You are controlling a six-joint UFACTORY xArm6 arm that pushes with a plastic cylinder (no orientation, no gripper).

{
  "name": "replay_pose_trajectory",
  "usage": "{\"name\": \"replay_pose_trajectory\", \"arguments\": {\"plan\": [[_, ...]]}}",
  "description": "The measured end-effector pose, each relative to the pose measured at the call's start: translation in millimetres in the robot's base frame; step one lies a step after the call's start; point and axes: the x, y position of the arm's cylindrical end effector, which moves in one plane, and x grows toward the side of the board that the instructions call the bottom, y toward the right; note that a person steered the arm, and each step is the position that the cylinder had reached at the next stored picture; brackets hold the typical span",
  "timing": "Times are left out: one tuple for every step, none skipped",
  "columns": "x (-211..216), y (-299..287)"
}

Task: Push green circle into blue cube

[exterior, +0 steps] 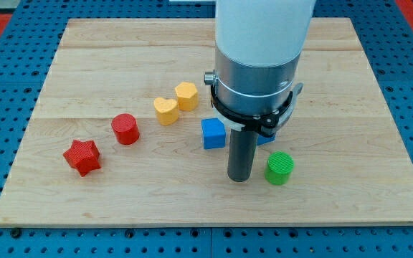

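Observation:
The green circle (pixel 279 168) lies on the wooden board (pixel 120 201) right of centre, near the view's bottom. The blue cube (pixel 213 133) sits up and to its left. My tip (pixel 239 178) rests on the board between them, just left of the green circle with a small gap and below-right of the blue cube. A second blue block (pixel 266 138) shows only as a sliver behind the rod, so its shape cannot be made out.
A yellow heart (pixel 165 111) and a yellow hexagon-like block (pixel 186 95) sit left of the arm. A red cylinder (pixel 125 129) and a red star (pixel 82 157) lie farther left. The arm's wide white and metal body (pixel 260 50) hides the board behind it.

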Motion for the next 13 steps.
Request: {"name": "replay_pose_trajectory", "arguments": {"plan": [[0, 0], [0, 0], [14, 22], [41, 55], [31, 111], [6, 95], [5, 36], [6, 22], [7, 21], [10, -14], [3, -29], [-25, -29], [-54, -29]]}}
